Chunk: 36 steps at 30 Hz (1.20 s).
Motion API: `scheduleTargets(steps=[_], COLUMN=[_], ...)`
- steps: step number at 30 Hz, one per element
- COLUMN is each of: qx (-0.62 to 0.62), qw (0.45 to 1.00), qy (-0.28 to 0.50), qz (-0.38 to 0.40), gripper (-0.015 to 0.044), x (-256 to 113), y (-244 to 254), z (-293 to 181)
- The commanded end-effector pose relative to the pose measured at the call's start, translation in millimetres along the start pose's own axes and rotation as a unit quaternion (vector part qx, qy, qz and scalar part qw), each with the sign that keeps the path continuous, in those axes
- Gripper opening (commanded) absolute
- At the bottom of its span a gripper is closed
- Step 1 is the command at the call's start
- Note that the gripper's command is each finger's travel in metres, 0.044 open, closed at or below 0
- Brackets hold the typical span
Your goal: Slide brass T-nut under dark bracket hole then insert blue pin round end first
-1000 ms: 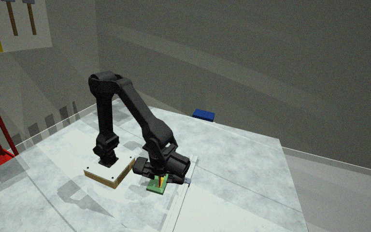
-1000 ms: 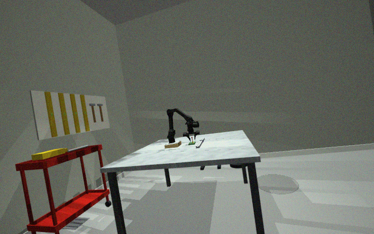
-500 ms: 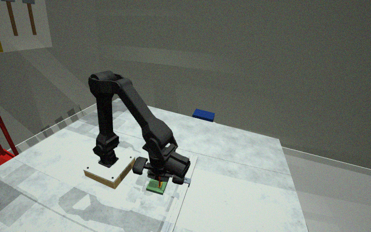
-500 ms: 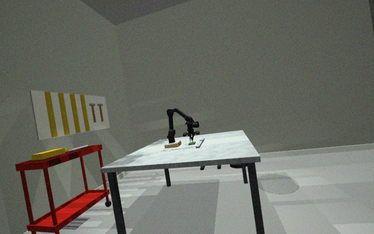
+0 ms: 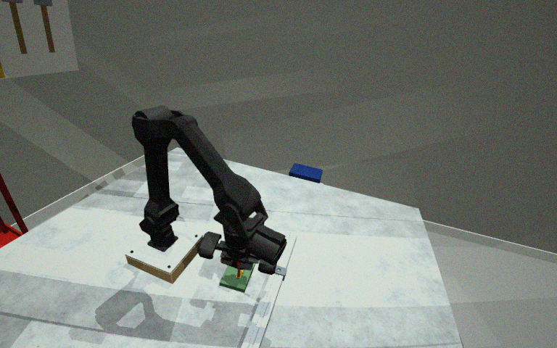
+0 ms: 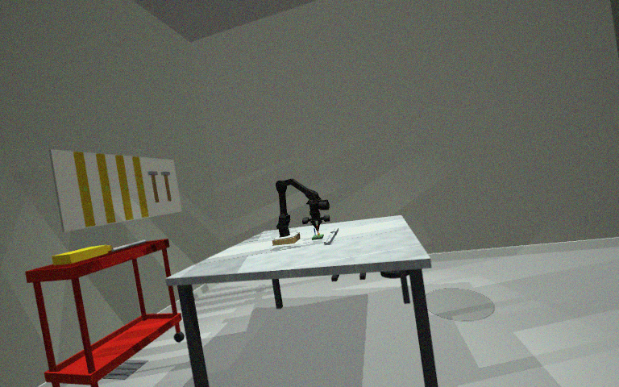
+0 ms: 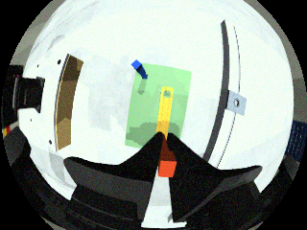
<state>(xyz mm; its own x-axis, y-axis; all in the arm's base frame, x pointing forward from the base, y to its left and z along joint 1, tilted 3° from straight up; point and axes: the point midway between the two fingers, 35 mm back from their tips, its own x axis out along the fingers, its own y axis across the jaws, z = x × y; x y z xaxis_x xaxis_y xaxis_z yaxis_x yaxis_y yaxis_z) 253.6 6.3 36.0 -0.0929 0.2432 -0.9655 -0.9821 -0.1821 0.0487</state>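
The gripper [image 5: 239,264] [image 6: 317,222] [image 7: 164,137] is closed down to a narrow gap, its fingertips pinching the upright orange handle [image 5: 238,269] [image 7: 167,165]. Because the tips are slim and so is the handle, the likeliest trouble is a twist: a knock at the nut's far end could swing it about the grip, and it would then meet the slot askew.

Straight below the fingers, the brass T-nut [image 5: 241,273] [image 7: 165,107] is over the green tray [image 5: 233,283] [image 6: 314,237] [image 7: 183,86]; whether it touches the tray I cannot tell. A sideways start before it is lifted well up might drag it or jostle the blue pin [image 7: 141,68], which stands near the gripper at the tray's edge.

Beyond the tray, on the side away from the arm's base, the aluminum rail [image 5: 268,301] [image 6: 331,236] [image 7: 225,72] lies on the surface [image 5: 349,266] [image 6: 365,246] [image 7: 107,43], with the dark bracket [image 5: 281,270] [image 7: 236,103] across it. Tipping too close to that bracket could jam the nut against it.

The nut looks yellow, long and narrow, a flat bar with the red-orange, square-ended handle rising from it.
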Motion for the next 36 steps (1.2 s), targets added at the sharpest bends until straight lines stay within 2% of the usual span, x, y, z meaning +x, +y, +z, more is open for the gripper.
scheduleTargets(steps=[1, 36], qx=[-0.005, -0.005], qw=[1.0, 1.0], qy=[0.001, 0.001], qz=[-0.009, -0.009], gripper=[-0.015, -0.015], x=[-11.0, -65.0], y=[-4.4, -1.7], z=[2.0, 16.3])
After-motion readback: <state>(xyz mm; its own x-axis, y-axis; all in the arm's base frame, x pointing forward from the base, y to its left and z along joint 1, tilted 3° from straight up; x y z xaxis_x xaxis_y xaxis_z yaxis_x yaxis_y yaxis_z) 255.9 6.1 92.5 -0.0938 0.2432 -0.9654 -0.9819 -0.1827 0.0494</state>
